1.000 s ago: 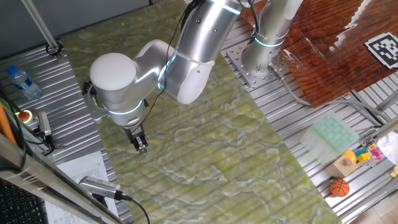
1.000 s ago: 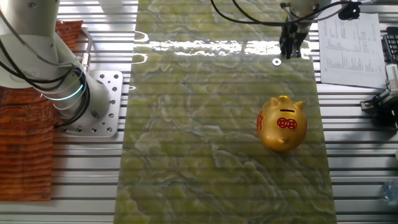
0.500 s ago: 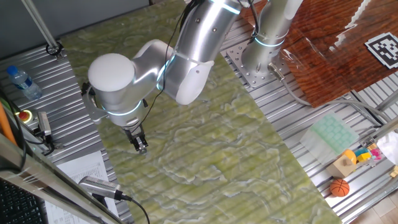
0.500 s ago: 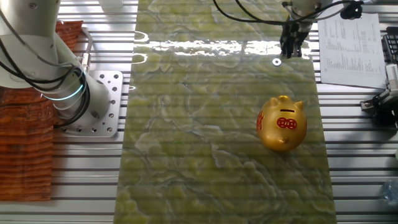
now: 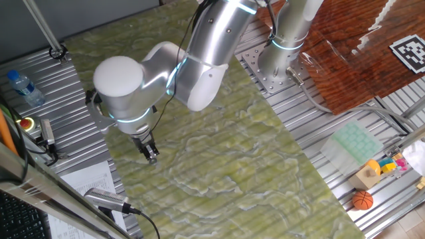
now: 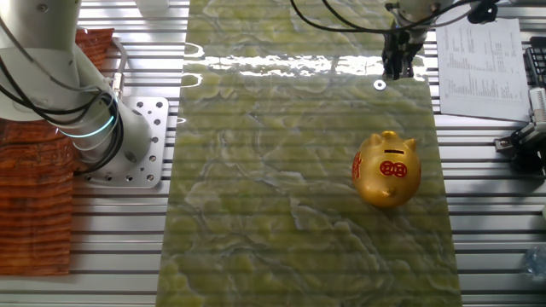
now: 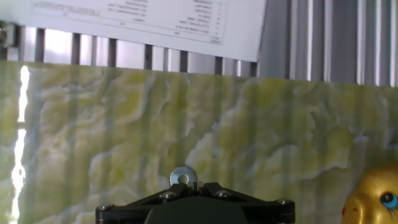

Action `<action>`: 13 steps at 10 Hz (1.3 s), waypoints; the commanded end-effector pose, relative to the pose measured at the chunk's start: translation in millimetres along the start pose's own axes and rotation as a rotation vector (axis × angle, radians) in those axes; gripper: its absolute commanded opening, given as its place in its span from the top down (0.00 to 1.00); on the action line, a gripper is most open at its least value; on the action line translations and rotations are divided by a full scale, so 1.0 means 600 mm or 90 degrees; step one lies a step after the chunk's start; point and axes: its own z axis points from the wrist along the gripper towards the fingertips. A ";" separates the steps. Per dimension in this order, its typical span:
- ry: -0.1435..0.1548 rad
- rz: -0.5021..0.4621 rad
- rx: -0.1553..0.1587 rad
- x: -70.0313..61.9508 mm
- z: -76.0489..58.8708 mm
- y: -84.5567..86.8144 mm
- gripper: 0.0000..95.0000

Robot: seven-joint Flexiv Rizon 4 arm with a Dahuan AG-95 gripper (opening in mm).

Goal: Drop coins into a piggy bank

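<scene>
The coin (image 6: pixel 380 83) is a tiny grey ring-like disc lying flat on the green marbled mat, near its far right corner. In the hand view it (image 7: pixel 181 177) lies just beyond my fingertips, slightly left. My gripper (image 6: pixel 397 73) stands upright right next to the coin, jaws closed together with nothing seen between them; it also shows in the hand view (image 7: pixel 194 185) and in both fixed views (image 5: pixel 151 157). The gold piggy bank (image 6: pixel 388 169), slot and red marking on top, stands on the mat nearer the camera than the coin; its edge shows in the hand view (image 7: pixel 375 198).
A printed paper sheet (image 6: pixel 478 51) lies just off the mat's edge by the gripper. The arm's base (image 6: pixel 128 141) is bolted left of the mat. A small orange basketball (image 5: pixel 362 200), toys and a water bottle (image 5: pixel 25 86) lie off the mat.
</scene>
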 end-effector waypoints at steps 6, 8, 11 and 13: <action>0.019 -0.008 -0.005 0.003 -0.001 0.001 1.00; -0.022 -0.028 -0.003 0.002 0.004 0.000 0.60; -0.025 0.015 -0.005 0.009 0.014 0.004 0.40; -0.025 0.016 -0.007 0.006 0.025 0.003 0.40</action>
